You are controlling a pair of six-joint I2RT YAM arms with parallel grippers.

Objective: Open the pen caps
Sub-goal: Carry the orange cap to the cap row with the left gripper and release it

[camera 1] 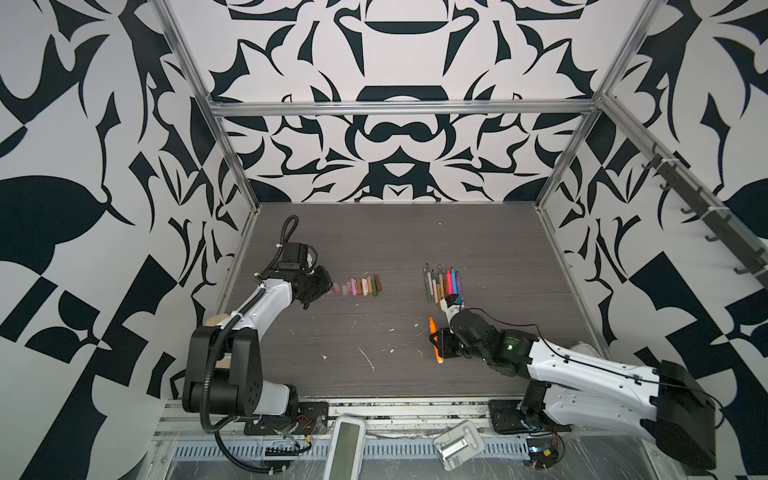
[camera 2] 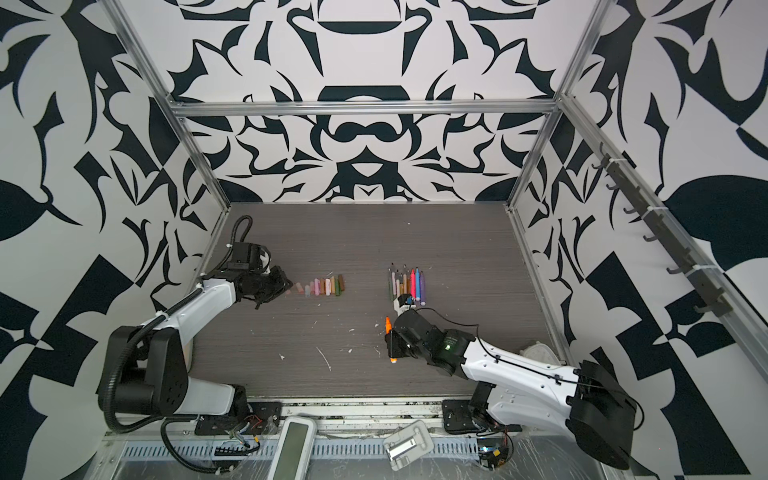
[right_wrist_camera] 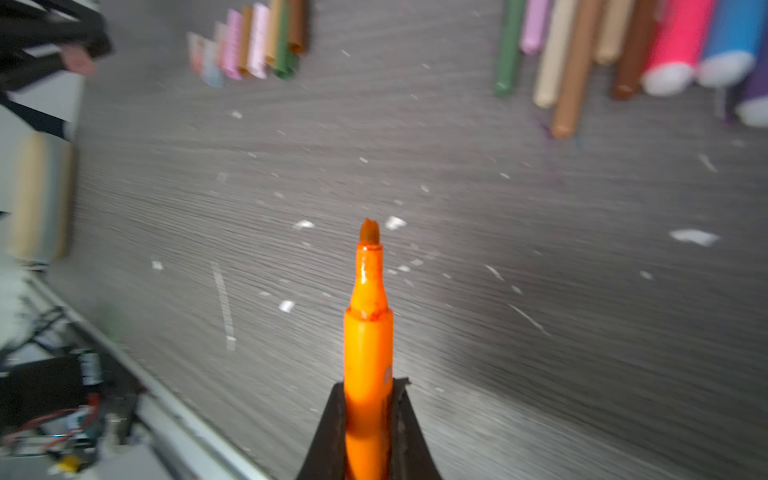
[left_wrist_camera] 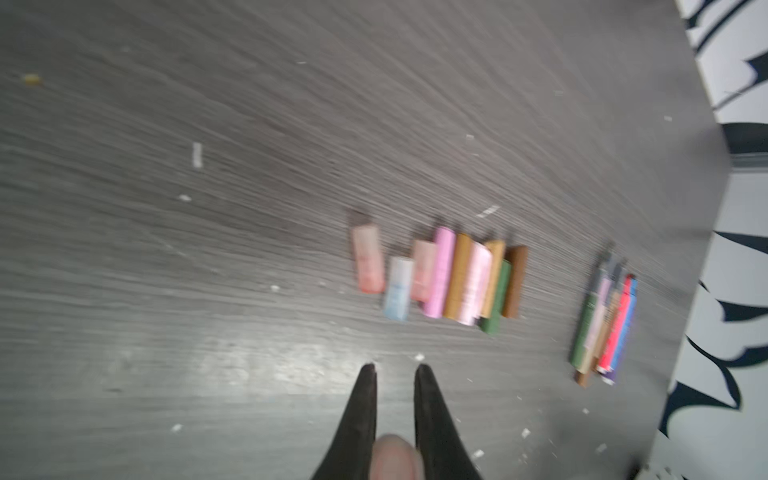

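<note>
In both top views the right gripper [camera 1: 436, 345] sits low and right of centre in the frame, over the grey wood-grain tabletop [camera 1: 374, 241]. Its black jaws are clamped on a slim orange felt-tip pen [camera 1: 432, 326]. The pen points toward the top of the frame, its bare orange nib exposed with no cap on it, and its white butt end sticks out below the jaws. The right wrist view shows the same grip close up: the orange felt-tip pen [right_wrist_camera: 368, 332] is pinched at its barrel between the two fingers of the right gripper [right_wrist_camera: 368, 382].

The left gripper [camera 1: 326, 286] is at mid-height on the left of the frame, just beside the left end of a row of short stubby plastic pen caps [camera 1: 361, 286]. In the left wrist view its jaws [left_wrist_camera: 395, 368] are drawn together on a pale pink plastic cap [left_wrist_camera: 392, 457], which is wedged deep between them, while the tips stand slightly apart.

The pen caps [left_wrist_camera: 457, 278] lie side by side on the tabletop, in pink, tan, olive, brown and pale translucent. Well apart to their right, a row of uncapped slim pens [camera 1: 442, 284] lies parallel, with nibs toward the top of the frame. These are olive, lilac, tan, brown, pink, blue and purple. Small white flecks [camera 1: 370, 357] are scattered on the tabletop.
</note>
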